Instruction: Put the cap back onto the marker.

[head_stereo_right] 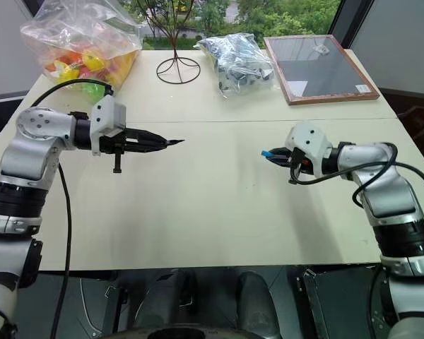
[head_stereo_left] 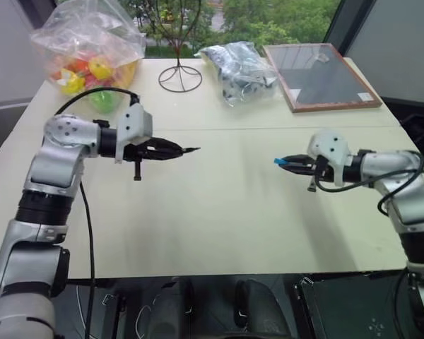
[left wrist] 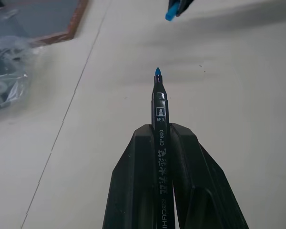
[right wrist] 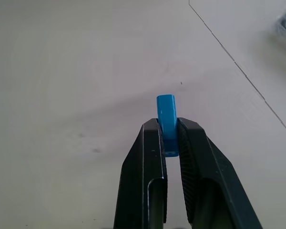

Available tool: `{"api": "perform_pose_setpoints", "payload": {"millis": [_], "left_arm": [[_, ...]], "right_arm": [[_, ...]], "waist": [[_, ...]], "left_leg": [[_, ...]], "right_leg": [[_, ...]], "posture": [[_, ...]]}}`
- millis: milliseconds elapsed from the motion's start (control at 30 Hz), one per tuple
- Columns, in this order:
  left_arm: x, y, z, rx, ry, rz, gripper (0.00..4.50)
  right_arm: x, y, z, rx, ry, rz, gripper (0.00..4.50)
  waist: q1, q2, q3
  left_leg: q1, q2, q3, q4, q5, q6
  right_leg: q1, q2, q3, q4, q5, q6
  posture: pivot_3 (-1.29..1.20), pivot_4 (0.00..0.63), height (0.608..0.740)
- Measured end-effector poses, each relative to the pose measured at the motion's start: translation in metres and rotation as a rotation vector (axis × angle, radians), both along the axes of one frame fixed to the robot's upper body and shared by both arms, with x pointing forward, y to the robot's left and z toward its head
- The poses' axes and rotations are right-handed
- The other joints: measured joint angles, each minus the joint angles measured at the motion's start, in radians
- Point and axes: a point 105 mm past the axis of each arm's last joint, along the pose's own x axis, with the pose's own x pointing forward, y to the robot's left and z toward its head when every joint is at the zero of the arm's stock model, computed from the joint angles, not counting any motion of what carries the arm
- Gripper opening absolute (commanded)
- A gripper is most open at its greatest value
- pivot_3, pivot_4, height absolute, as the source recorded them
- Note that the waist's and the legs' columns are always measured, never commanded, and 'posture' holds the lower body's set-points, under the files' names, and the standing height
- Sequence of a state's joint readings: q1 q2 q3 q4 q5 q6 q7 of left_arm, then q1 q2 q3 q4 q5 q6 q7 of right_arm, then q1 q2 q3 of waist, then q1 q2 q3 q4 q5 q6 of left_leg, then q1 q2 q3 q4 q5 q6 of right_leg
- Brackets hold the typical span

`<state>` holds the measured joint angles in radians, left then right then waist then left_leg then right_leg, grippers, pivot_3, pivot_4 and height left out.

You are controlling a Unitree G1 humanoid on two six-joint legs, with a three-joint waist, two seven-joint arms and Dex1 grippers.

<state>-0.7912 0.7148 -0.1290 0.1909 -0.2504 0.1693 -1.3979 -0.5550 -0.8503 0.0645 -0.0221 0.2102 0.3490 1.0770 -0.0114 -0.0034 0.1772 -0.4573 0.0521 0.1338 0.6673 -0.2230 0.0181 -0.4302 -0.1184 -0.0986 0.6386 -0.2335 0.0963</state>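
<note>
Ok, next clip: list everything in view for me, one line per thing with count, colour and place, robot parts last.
marker: 1, black with blue tip, held in the left end effector, tip pointing toward the cap
cap: 1, bright blue, held in the right end effector, apart from the marker tip
table: 1, pale cream, under both arms
bag of toys: 1, clear plastic with yellow, orange and green pieces, far left corner
wire stand: 1, dark, far edge near the middle
bag of dark parts: 1, clear plastic, right of the wire stand
framed board: 1, dark grey with wooden frame, far right
left end effector: 1, black, shut on the marker, above the table
right end effector: 1, black, shut on the cap, above the table
</note>
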Motion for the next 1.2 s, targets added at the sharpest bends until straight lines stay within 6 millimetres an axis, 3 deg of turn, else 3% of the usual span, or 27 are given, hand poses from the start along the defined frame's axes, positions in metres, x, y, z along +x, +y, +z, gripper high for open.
{"api": "perform_pose_setpoints", "payload": {"millis": [133,300,600,767,1200], "left_arm": [[-0.004,-0.011,0.003,0.020,-0.003,-0.071,0.00],[-0.003,-0.024,-0.001,0.009,0.013,-0.121,0.00],[0.001,-0.027,-0.002,0.009,0.009,-0.130,0.00],[0.001,-0.036,-0.008,0.003,0.018,-0.158,0.00],[0.006,-0.041,-0.016,0.001,0.029,-0.164,0.00]], "right_arm": [[0.003,0.015,0.019,-0.028,-0.061,0.080,0.03],[0.000,0.028,0.009,-0.044,-0.036,0.169,0.03],[-0.006,0.048,0.003,-0.032,-0.030,0.240,0.03],[-0.011,0.063,0.004,-0.019,-0.030,0.276,0.03],[-0.022,0.076,0.015,0.000,-0.036,0.303,0.03]], "waist": [[0.003,0.000,0.000],[0.004,0.000,0.000],[0.002,0.000,0.000],[0.003,0.000,0.000],[0.002,0.000,0.000]], "left_leg": [[0.000,0.000,0.000,0.000,0.001,-0.001],[0.000,0.000,0.000,0.001,0.001,-0.001],[0.000,0.000,0.000,0.001,0.001,-0.002],[-0.001,0.000,0.000,0.001,0.001,-0.002],[-0.001,0.000,0.000,0.001,0.001,-0.001]], "right_leg": [[0.000,0.000,0.000,0.000,0.000,0.000],[0.000,0.000,0.000,0.000,0.000,0.000],[0.000,0.000,0.000,0.001,0.000,0.000],[0.000,0.000,0.000,0.001,0.000,0.000],[0.000,0.000,0.000,0.001,0.000,0.000]], "posture": [[0.00,0.150,0.740],[0.00,0.150,0.740],[0.00,0.150,0.740],[0.00,0.150,0.740],[0.00,0.150,0.740]]}}
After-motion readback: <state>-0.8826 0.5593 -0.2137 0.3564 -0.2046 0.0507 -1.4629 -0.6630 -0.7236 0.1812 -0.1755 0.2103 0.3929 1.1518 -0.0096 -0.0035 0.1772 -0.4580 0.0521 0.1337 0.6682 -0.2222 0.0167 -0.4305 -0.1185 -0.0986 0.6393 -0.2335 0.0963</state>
